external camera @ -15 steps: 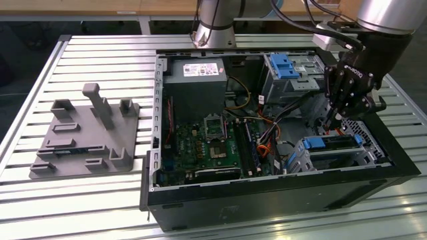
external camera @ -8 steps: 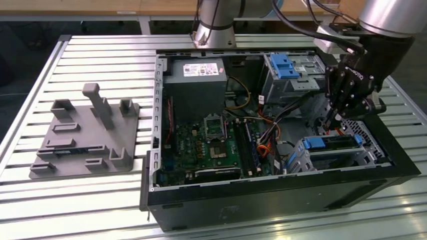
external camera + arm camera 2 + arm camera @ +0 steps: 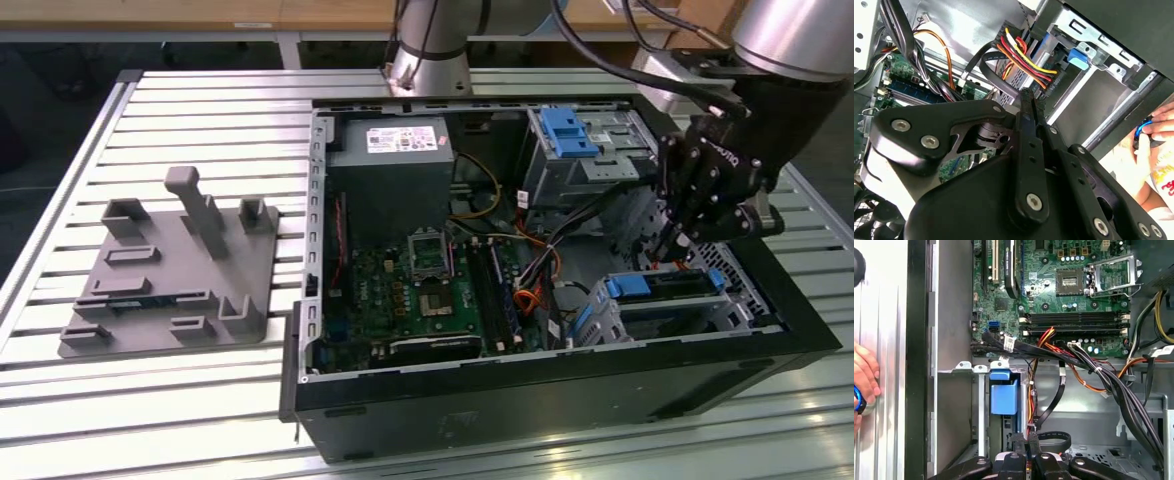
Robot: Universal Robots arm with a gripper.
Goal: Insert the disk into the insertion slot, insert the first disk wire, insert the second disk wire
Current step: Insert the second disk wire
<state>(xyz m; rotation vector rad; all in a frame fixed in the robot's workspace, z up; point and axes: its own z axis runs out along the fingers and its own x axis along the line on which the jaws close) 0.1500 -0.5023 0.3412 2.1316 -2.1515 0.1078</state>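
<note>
The disk [image 3: 667, 290], framed by its blue carrier rail, is seen already seated in the insertion slot [image 3: 627, 318] at the lower corner of the open computer case [image 3: 561, 395], toward the exterior view's right. The wire-insertion stage is therefore judged to be in hand. The pincer [image 3: 671, 243] is lowered into the case just above the disk, and in the second wrist view its fingers [image 3: 1028, 107] are pressed together at the multicoloured power wire bundle [image 3: 1024, 57]; whether a connector is actually pinched cannot be told. A precise, straight push of the connector into the disk's rear port is called for, with the loose cables kept aside.
</note>
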